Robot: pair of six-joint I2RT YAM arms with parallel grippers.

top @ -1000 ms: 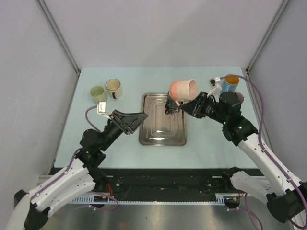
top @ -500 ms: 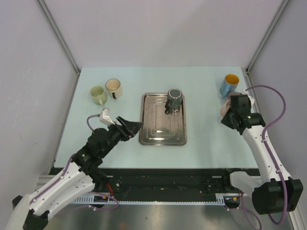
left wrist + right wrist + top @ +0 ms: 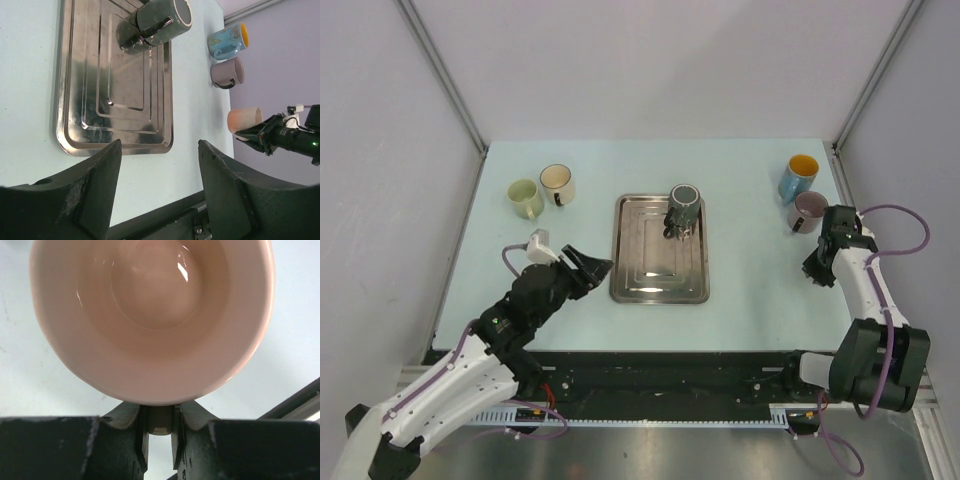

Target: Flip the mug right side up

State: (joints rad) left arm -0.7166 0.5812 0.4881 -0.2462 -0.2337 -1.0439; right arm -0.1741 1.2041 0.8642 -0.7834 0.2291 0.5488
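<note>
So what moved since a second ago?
The right hand carried the pink mug from above the tray out to the right edge of the table, near the purple mug, still gripping it. The left hand drew back a little, open. The dark mug on the tray and everything else stayed put.

Dark mug (image 3: 684,204) upside down on tray (image 3: 638,272), far-right corner.

left arm (image 3: 440,380) white shell, black joints | right arm (image 3: 868,290) same | cables (image 3: 926,226) purple | jaws black

light: bright, even | glare: tray (image 3: 125,85), pink mug (image 3: 150,315) | shadows: soft
</note>
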